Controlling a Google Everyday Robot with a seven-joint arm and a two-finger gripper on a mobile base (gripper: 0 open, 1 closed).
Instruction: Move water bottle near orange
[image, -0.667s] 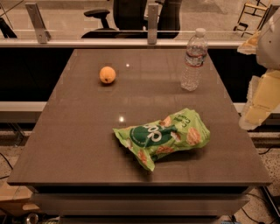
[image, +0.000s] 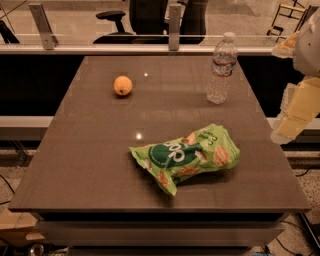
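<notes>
Three things sit on the brown table (image: 90, 165). Nearest, low and right of centre, a green bag (image: 185, 157) lies on its side. Farther back, the orange (image: 123, 85) rests at upper left. The bottle (image: 221, 70) stands upright at upper right, well apart from the orange. The gripper (image: 295, 112) hangs at the right edge of the frame, off the table, lower right of the bottle and clear of it. It is spread wide open. Farthest back stands a chair (image: 150, 20).
</notes>
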